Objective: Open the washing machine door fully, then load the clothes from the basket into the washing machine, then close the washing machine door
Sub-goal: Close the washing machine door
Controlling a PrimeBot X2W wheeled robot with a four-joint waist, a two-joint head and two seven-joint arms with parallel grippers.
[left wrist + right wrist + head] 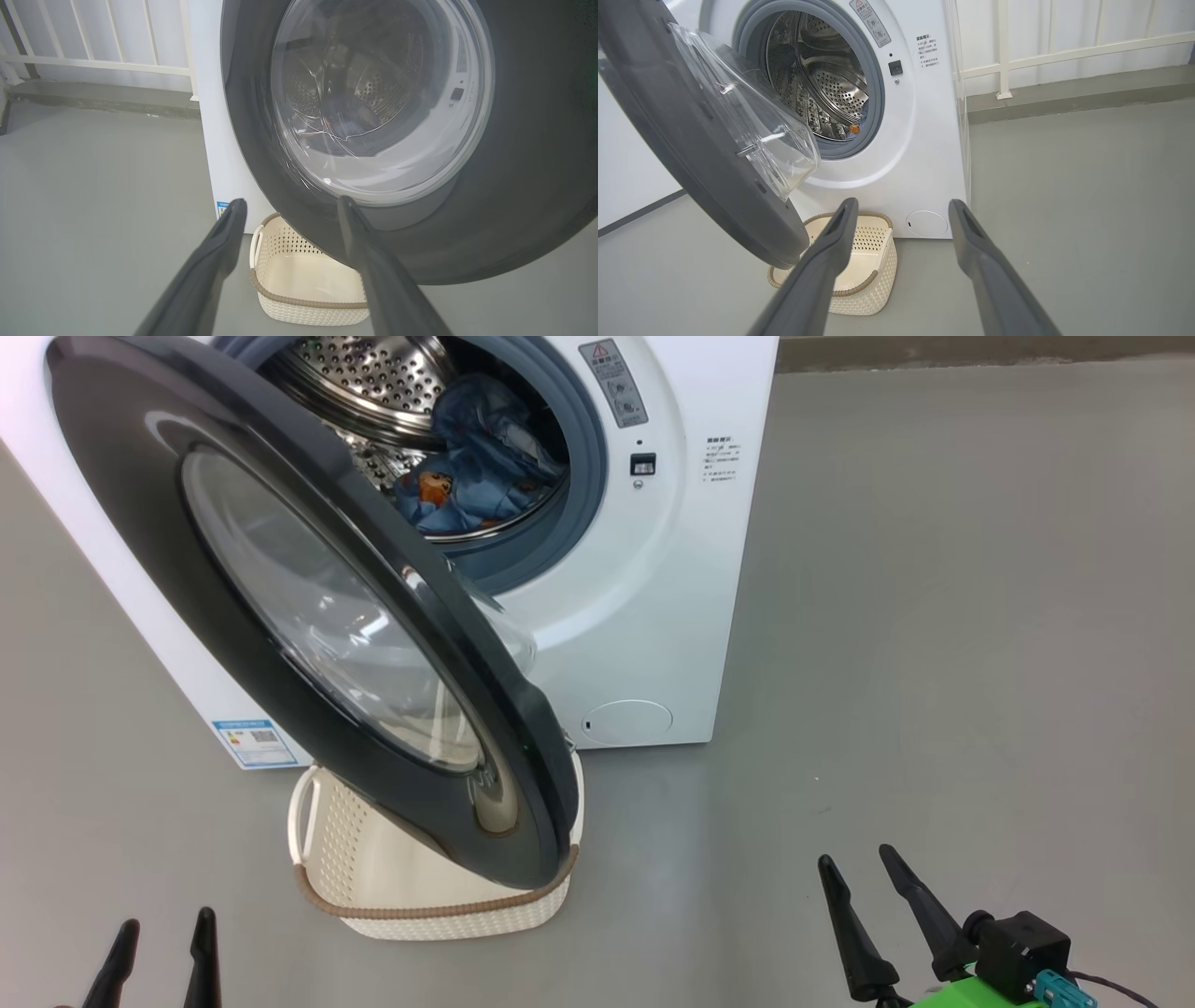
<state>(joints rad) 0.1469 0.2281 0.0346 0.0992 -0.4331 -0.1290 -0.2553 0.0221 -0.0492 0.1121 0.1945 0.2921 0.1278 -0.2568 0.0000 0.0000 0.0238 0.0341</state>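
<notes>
Light blue orange-printed clothes (pixel 476 467) lie inside the big white washing machine (pixel 672 569), and the cream perforated basket (pixel 420 913) stands empty beneath the half-open glossy black round door (pixel 308 616), so left gripper (pixel 166 922) and right gripper (pixel 856 856) hover spread and empty, seemingly ready to close it.

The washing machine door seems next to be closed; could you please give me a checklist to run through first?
1. The clothes lie inside the drum: ok.
2. The basket shows a bare inside: ok.
3. The gasket is free of fabric: cannot tell; the washing machine door hides its lower left.
4. The left end effector is open and empty: ok.
5. The right end effector is open and empty: ok.
6. The door's lower edge clears the basket beneath it: cannot tell.
</notes>
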